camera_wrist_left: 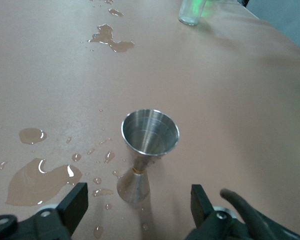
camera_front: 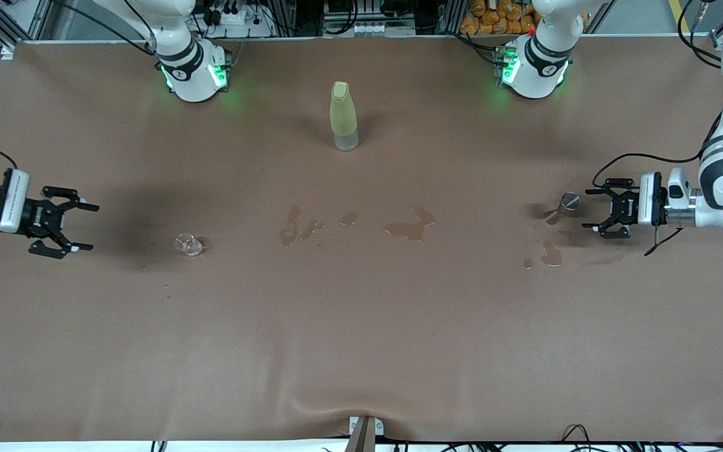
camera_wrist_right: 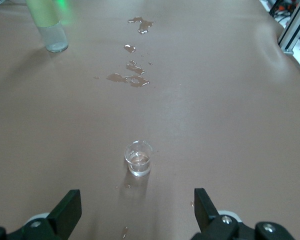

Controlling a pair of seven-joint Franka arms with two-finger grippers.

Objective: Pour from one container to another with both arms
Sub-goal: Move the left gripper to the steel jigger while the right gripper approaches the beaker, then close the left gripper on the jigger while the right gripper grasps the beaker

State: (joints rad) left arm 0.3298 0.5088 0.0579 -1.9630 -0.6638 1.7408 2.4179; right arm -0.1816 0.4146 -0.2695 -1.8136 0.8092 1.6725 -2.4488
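- The desk (camera_front: 361, 351) has a brown cover, and there are little wet puddles (camera_front: 409, 227) on it near the middle.
- More small wet spots (camera_front: 550, 254) lie by the left arm's end of the desk.
- The silver jigger (camera_front: 563, 207) stands upright on the desk at the left arm's end.
- In the left wrist view the jigger (camera_wrist_left: 146, 152) looks like an hourglass with its wide open cup on top, and there are drops of water around its foot.
- The left gripper (camera_front: 600, 209) is low and just beside the jigger, pointing at it.
- Its fingers (camera_wrist_left: 76, 206) are wide apart, one on each side, and they are not touching the jigger.
- The clear glass cup (camera_front: 187, 244) stands on the desk toward the right arm's end.
- In the right wrist view the cup (camera_wrist_right: 139, 158) is upright and looks to have a little clear water in it.
- The right gripper (camera_front: 78, 226) is over the desk at the right arm's end, pointing at the cup but well apart from it.
- Its fingers (camera_wrist_right: 67, 210) are spread wide and hold nothing.
- A tall yellow-green bottle (camera_front: 343, 115) with a clear bottom stands upright, farther from the front camera than the puddles, about halfway between the two arm bases.
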